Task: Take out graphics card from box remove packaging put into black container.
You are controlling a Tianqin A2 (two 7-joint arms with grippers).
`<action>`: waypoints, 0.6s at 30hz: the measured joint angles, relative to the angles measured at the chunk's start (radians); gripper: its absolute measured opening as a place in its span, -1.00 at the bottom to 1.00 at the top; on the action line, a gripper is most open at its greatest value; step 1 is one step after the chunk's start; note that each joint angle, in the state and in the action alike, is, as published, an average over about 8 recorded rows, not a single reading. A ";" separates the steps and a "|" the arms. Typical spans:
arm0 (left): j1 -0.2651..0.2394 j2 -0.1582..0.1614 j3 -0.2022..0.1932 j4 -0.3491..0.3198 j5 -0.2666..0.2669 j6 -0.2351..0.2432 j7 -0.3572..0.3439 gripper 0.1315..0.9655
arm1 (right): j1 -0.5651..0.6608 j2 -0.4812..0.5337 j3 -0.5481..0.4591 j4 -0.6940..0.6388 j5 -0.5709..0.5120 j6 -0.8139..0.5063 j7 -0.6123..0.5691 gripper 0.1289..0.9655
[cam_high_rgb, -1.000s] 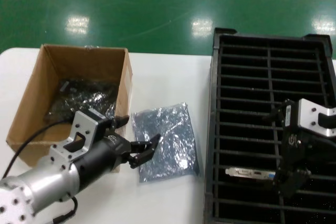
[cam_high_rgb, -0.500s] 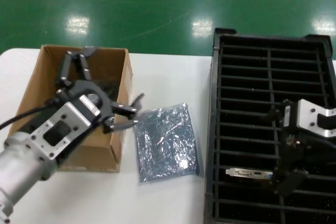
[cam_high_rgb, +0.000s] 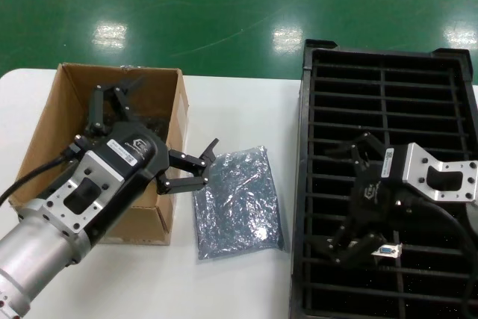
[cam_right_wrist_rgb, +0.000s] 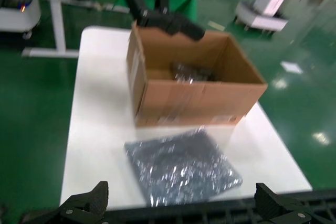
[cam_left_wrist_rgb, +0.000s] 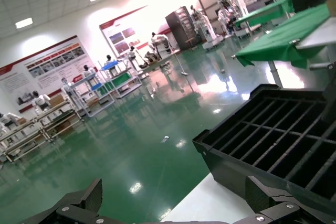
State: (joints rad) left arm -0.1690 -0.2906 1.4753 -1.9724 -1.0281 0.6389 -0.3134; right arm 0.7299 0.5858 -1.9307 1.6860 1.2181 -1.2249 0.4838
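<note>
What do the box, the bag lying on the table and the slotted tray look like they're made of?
The box: brown cardboard, matte, judging by its thin folded walls. The bag: thin glossy grey-blue plastic film, going by its crinkles and glints. The tray: black and matte with moulded ribs and slots, probably rigid plastic.

one box (cam_high_rgb: 56,136), one black container (cam_high_rgb: 388,95), one graphics card (cam_high_rgb: 386,251), one flat packaging (cam_high_rgb: 237,203) on the table

We saw a glossy green floor (cam_high_rgb: 224,5) mirroring ceiling lights, a white table (cam_high_rgb: 239,110), and poster-covered walls (cam_left_wrist_rgb: 47,72) behind distant workbenches (cam_left_wrist_rgb: 31,124)
</note>
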 joint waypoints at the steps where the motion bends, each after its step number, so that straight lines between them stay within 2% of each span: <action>1: 0.003 0.000 0.002 0.006 -0.012 -0.010 0.005 0.94 | -0.011 -0.004 0.005 -0.001 0.009 0.019 -0.008 1.00; 18: 0.049 -0.003 0.036 0.108 -0.223 -0.185 0.091 1.00 | -0.211 -0.083 0.096 -0.025 0.168 0.354 -0.140 1.00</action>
State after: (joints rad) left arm -0.1201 -0.2933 1.5114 -1.8647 -1.2512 0.4542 -0.2228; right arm 0.5189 0.5032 -1.8351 1.6611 1.3863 -0.8708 0.3439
